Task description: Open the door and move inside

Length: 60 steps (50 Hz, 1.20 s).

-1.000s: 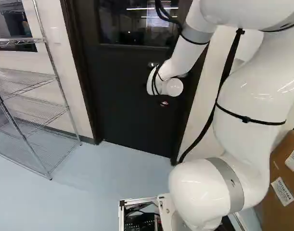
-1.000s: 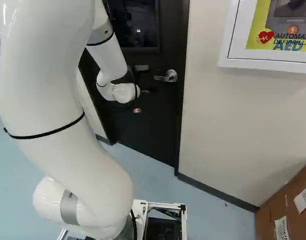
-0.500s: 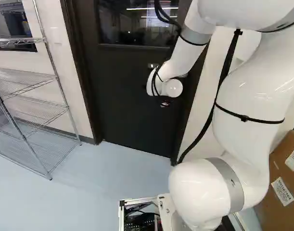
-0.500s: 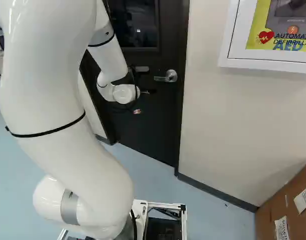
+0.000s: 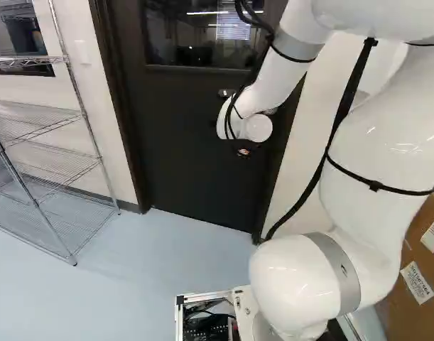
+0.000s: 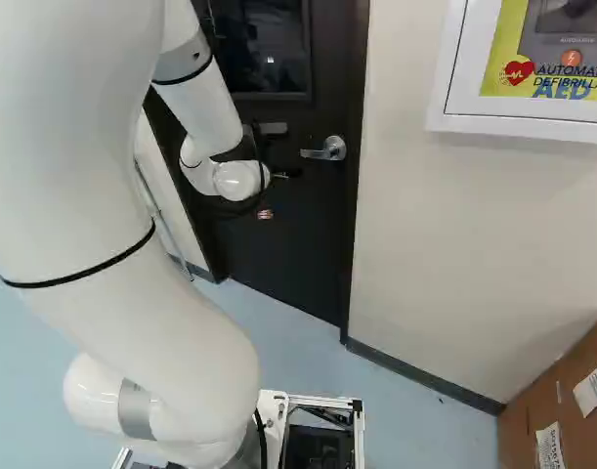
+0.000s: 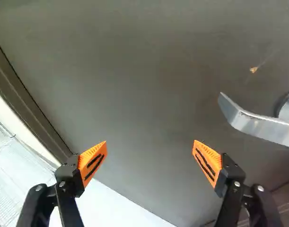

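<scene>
The door handle (image 7: 262,127) is a lever on the dark door (image 7: 149,94), ahead of and outside the fingertip on its own side, apart from both fingers. Its free end points back towards the stretch ahead of the gripper (image 6: 277,194); from its round rose (image 7: 288,108) the long axis runs crosswise to the fingers' reach and slants, so the free tip lies farther ahead than the thick part of the lever. In the right base view that axis is close to level. The lever is smooth silvery metal, flattened, gently bent, with a slanted, narrowing tip and a bright sheen along one edge. The door behind it is matt and almost black, closed, taller than wide, with a window (image 5: 195,35) high in it; a small pale orange scuff (image 7: 253,69) marks it ahead of the lever's tip. The two fingers stand wide apart, orange pads (image 7: 93,161) facing across the gap, door surface beyond. Outside the other finger run the door frame (image 7: 28,104) and a wire shelf (image 7: 12,165).
</scene>
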{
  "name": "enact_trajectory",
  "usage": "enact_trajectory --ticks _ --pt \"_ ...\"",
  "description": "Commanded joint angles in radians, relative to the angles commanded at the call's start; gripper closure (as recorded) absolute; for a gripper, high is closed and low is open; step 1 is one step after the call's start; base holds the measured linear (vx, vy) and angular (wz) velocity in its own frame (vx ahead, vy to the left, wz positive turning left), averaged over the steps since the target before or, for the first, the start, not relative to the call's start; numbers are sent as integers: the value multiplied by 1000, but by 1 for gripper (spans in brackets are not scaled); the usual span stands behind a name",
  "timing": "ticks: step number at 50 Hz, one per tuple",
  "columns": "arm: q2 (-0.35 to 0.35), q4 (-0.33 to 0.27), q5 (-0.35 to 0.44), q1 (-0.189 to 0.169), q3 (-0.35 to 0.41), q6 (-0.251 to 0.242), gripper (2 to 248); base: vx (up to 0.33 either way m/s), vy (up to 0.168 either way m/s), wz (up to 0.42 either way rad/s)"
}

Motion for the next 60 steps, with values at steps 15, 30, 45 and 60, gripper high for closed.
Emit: enact_trajectory --ticks 15,30,45,60 --pt "52 0 0 11 17 0 3 0 0 0" --pt "83 0 0 11 13 0 3 0 0 0" --pt "110 0 0 11 6 0 3 0 0 0" --pt "136 0 0 11 -3 0 3 0 0 0"
